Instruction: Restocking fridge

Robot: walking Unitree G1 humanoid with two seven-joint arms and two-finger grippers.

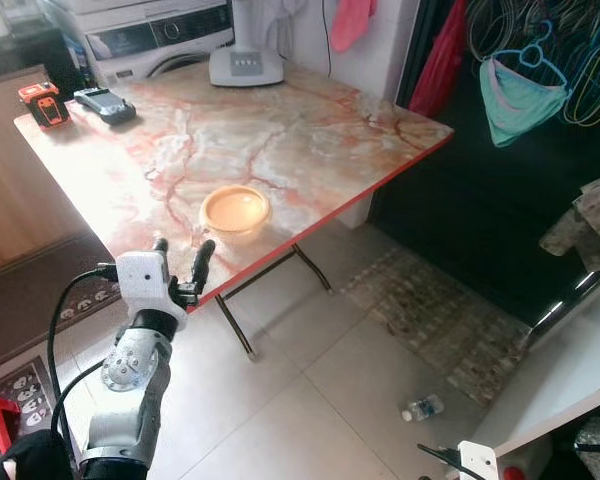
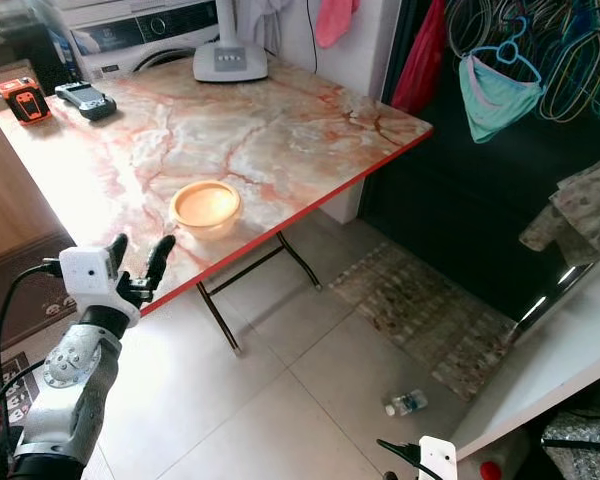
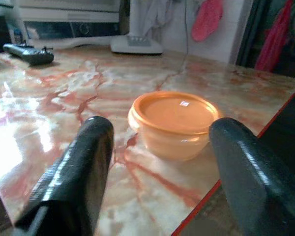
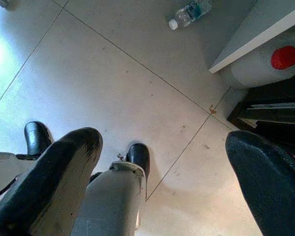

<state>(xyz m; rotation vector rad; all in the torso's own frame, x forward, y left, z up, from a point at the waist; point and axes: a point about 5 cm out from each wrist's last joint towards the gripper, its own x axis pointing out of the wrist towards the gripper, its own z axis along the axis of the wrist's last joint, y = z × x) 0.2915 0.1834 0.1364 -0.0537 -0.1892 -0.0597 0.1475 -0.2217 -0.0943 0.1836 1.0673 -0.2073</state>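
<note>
Reaching toward the tub [image 1: 235,210] sitting near the worktop [image 1: 310,130] edge at its 5 o'clock, the left claw [image 1: 180,262] is hovering with fingers apart, likely needing to advance and close; the right claw [image 4: 167,162] is hanging spread over the floor.

My left gripper [image 1: 180,258] raised in front of me, fingers spread apart, silver arm bent upward, my right gripper [image 4: 162,162] hanging low, fingers wide apart, pointing down
</note>
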